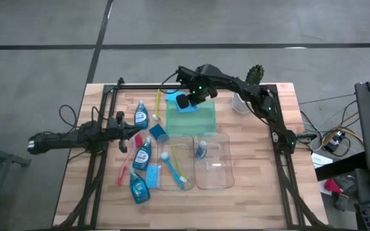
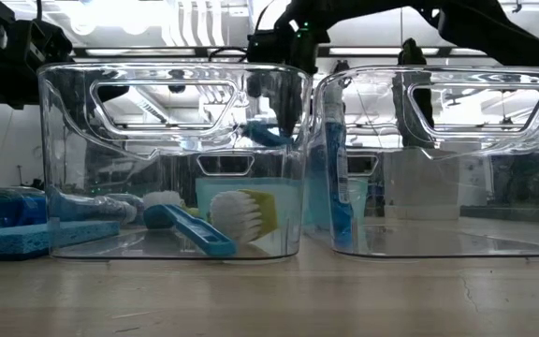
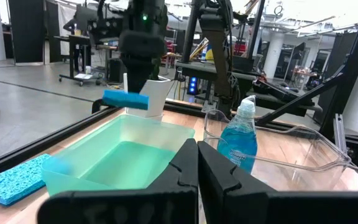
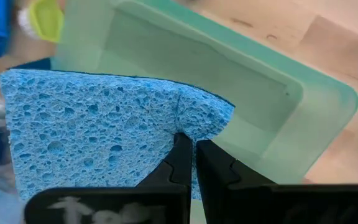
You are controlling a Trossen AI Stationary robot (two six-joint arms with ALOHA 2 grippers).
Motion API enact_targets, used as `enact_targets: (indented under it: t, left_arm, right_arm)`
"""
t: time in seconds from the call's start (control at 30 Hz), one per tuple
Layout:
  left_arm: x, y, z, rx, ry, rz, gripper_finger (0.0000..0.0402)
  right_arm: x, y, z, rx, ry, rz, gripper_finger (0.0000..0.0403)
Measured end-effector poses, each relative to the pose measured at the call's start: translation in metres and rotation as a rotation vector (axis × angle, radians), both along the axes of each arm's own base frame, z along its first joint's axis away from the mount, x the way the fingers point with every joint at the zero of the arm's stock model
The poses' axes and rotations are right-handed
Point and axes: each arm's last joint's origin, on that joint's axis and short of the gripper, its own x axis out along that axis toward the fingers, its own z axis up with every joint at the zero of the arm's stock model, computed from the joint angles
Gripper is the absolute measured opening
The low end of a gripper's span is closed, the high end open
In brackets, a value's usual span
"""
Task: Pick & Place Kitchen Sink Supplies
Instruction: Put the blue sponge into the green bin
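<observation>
A blue sponge (image 4: 98,130) is pinched in the clenched right gripper (image 1: 184,101) and held above the far end of the green tray (image 1: 201,119). The left gripper (image 3: 197,165) is closed on nothing, at the bench's (image 1: 255,192) left side beside bottles (image 1: 141,114) and brushes (image 1: 126,165).

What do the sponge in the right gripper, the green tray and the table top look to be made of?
Sponge: soft porous foam, matte; open pores show all over, and it dents where the right gripper pinches it. Green tray: likely plastic, translucent and smooth, with moulded rounded corners. Table top: wood, probably joined planks, with visible grain and seams.
</observation>
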Motion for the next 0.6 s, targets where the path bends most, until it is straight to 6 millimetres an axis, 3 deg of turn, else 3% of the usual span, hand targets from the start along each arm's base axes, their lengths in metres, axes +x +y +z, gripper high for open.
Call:
enact_targets:
  t: [0.27, 0.6]
  left_arm:
    - [0.000, 0.000, 0.000, 0.000, 0.000, 0.000, 0.0000]
    - [0.000, 0.000, 0.000, 0.000, 0.001, 0.000, 0.0000]
  right_arm:
    - [0.000, -0.001, -0.034, 0.064, 0.101, -0.062, 0.0008]
    - [0.003, -0.003, -0.064, 0.076, 0.096, -0.139, 0.0008]
